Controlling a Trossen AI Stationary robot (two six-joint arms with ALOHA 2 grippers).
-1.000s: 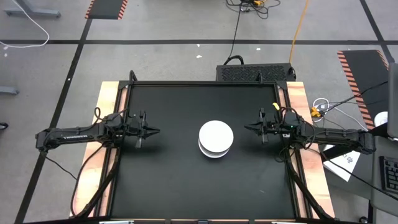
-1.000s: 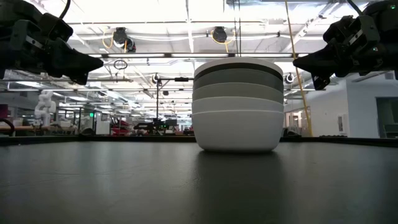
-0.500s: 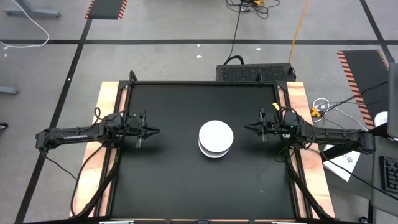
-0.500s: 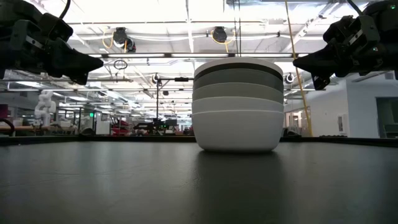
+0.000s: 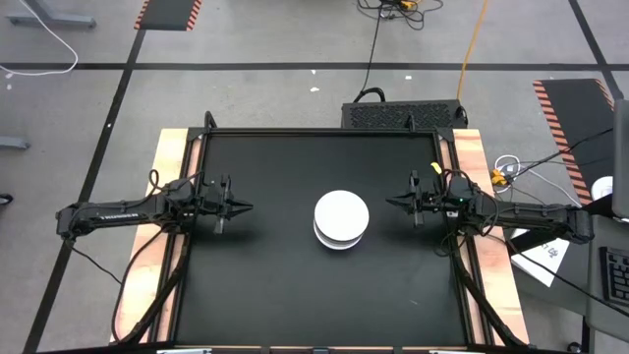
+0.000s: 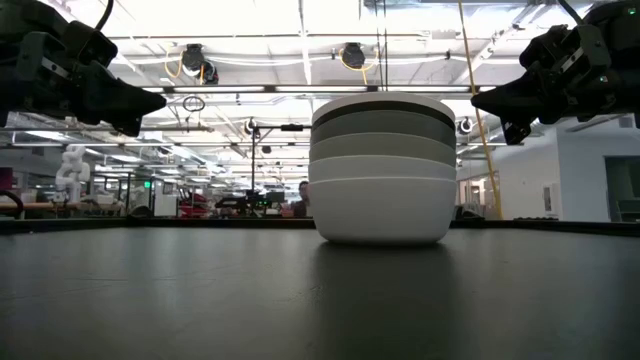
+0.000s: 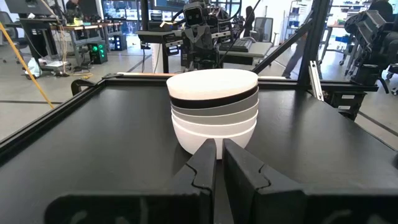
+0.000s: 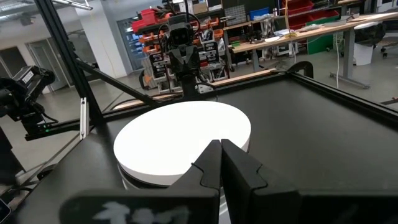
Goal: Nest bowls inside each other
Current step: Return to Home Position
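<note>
Nothing has moved on the bench (image 5: 295, 295): nested bowls (image 5: 341, 218) stand between left arm (image 5: 128, 211) and right arm (image 5: 521, 214), both jaws closed.

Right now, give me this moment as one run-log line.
bowl stack: nested, white on top, unheld | left gripper: jaws shut, clear of stack | right gripper: jaws shut, clear of stack

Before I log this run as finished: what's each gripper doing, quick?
Left gripper: shut, holding nothing, left of the stack of bowls.
Right gripper: shut, holding nothing, right of the stack.
</note>
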